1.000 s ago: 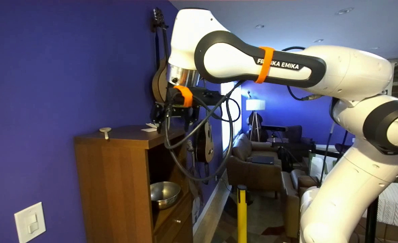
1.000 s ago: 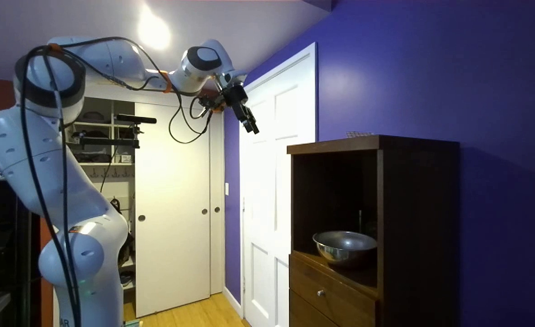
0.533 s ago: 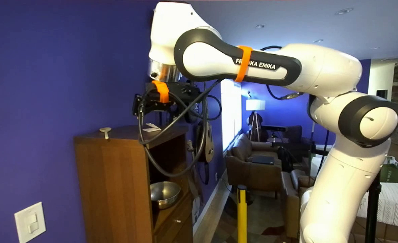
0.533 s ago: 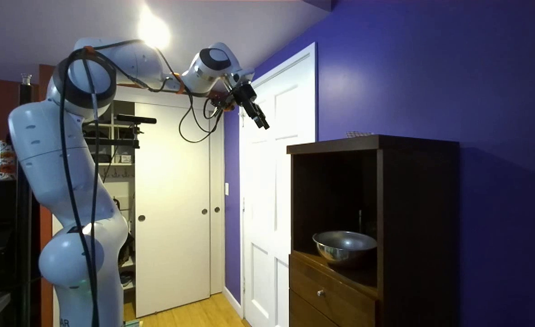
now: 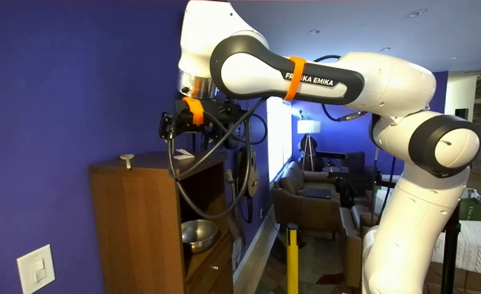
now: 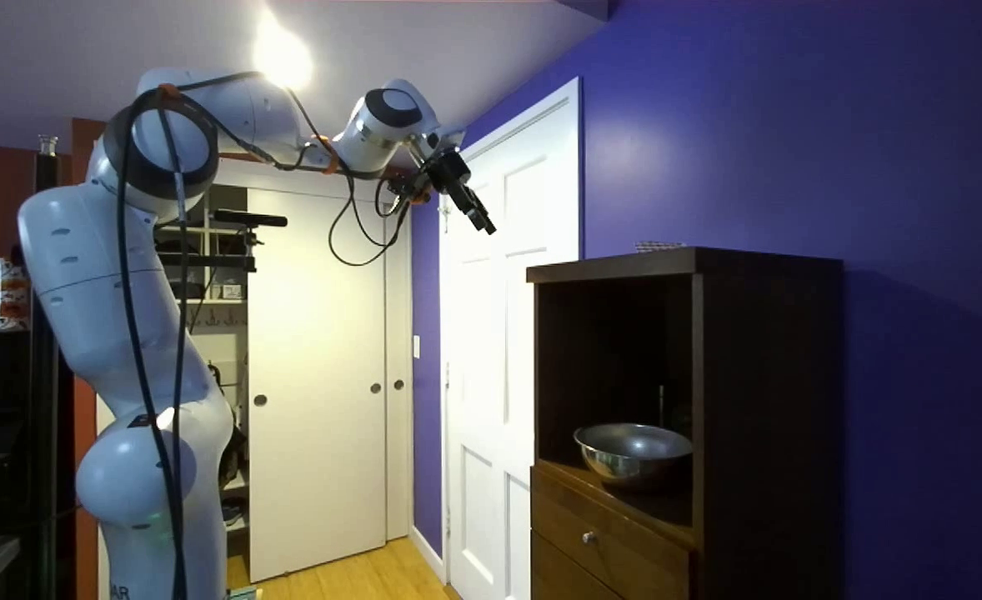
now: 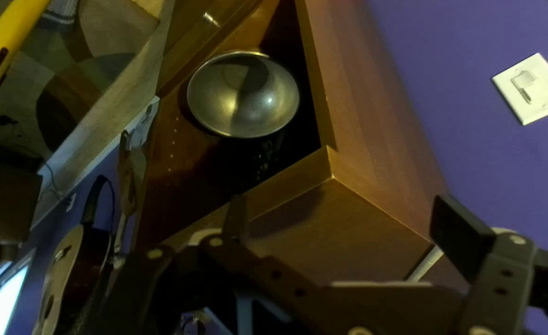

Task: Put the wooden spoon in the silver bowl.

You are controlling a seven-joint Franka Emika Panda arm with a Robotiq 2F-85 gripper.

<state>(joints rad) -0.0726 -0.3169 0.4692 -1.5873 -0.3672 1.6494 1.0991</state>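
in the wrist view, the gripper (image 7: 341,218) hid part of the wooden spoon (image 7: 426,264) and was cut off at the bottom. in an exterior view, the cabinet (image 5: 136,224) hid a bit of the silver bowl (image 5: 199,236).

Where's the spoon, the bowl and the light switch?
Spoon (image 5: 127,157), in an exterior view: on its oval end.
Bowl (image 7: 243,97), in the wrist view: on its inside.
Light switch (image 5: 39,269), in an exterior view: on its middle.
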